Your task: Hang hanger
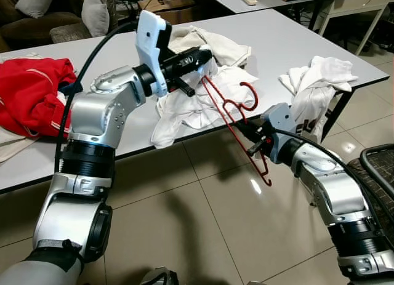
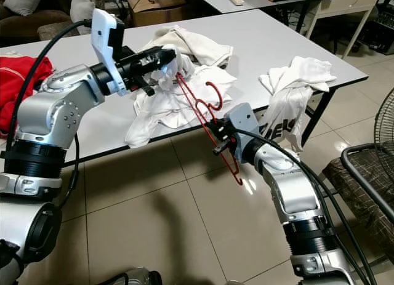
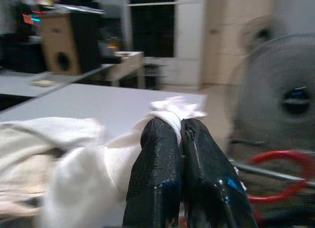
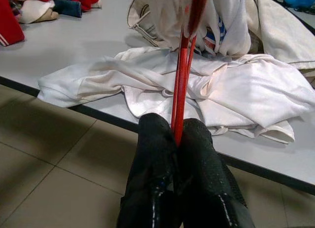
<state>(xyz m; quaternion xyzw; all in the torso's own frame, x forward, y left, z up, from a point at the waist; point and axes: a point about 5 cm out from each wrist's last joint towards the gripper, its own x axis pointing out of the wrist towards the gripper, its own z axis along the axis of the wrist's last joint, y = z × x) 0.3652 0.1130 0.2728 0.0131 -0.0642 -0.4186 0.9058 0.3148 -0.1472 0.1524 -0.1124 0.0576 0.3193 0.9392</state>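
Two grippers were at work over the edge of a grey table. The right gripper had its fingers pinched tight on the red hanger, gripping the wire partway along, w/ the hanger held tilted in the air just off the table's front edge; its hook curled above the white shirt & its lower end hung over the tiled floor. The left gripper was up over the table, fingers pressed together on a fold of that white shirt, right beside the hanger's upper end. The shirt lay crumpled on the table, part draped over the front edge. A 2nd white garment sat near the table's right corner, hanging off the side. A red garment lay at the table's left end. A cardboard box stood beyond the table. A fan was seen blurred in the left wrist view.
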